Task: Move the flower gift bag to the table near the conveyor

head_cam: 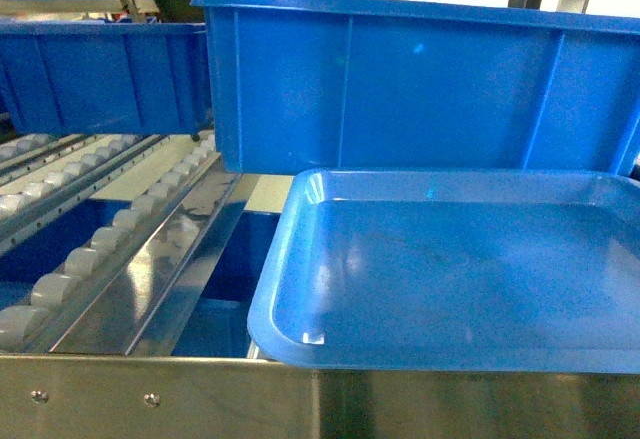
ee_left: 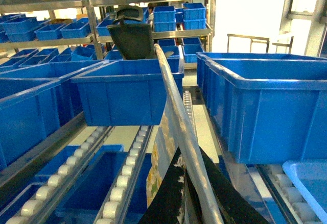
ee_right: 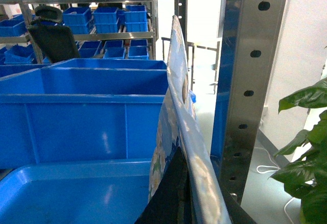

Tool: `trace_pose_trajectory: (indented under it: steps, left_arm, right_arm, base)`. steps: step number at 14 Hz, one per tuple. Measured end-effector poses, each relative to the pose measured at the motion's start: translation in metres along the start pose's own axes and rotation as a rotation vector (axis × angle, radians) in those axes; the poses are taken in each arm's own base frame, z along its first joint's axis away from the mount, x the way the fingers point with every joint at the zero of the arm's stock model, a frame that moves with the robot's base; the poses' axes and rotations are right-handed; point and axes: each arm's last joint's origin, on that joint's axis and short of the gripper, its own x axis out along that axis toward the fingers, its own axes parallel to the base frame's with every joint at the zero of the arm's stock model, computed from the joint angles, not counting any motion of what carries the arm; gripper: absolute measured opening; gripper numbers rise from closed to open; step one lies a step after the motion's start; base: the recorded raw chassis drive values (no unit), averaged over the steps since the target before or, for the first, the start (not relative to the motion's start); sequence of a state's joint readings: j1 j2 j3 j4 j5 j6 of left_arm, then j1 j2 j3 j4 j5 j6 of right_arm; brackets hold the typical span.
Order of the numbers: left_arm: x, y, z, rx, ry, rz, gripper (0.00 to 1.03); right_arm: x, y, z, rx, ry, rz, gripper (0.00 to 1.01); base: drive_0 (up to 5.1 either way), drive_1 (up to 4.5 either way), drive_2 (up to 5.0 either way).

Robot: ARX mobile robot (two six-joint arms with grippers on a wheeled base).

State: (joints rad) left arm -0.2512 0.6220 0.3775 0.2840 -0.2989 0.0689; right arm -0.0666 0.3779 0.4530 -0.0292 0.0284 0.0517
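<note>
Roller lanes of the conveyor [head_cam: 110, 229] lie ahead, no counter in sight, and we judge delivery pending: each gripper [ee_left: 179, 203] [ee_right: 176, 193] seems clamped on the gift bag [ee_left: 171, 132].

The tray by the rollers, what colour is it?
The tray is glossy blue with bright glints; the head view shows it best.

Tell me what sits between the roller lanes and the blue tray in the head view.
In the head view, a sloping steel rail and an open gap lie between the roller lanes and the blue tray; blue shows down inside the gap.
</note>
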Motion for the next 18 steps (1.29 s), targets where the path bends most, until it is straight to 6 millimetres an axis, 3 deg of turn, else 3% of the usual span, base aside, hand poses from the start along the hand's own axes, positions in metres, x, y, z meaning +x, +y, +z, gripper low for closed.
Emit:
trace_pose_trajectory:
  steps: [4, 18]
  left_arm:
    - [0.0015, -0.0010, -0.0021, 0.010, 0.016, -0.010, 0.04]
    - [0.0015, -0.0007, -0.0021, 0.015, 0.016, -0.005, 0.04]
  right_arm:
    - [0.0000, -0.0001, -0.0001, 0.000, 0.001, -0.005, 0.02]
    - [0.0001, -0.0001, -0.0005, 0.000, 0.000, -0.001, 0.02]
  base:
    - [0.0, 0.00, 0.0]
    - [-5.1, 2.34, 2.3]
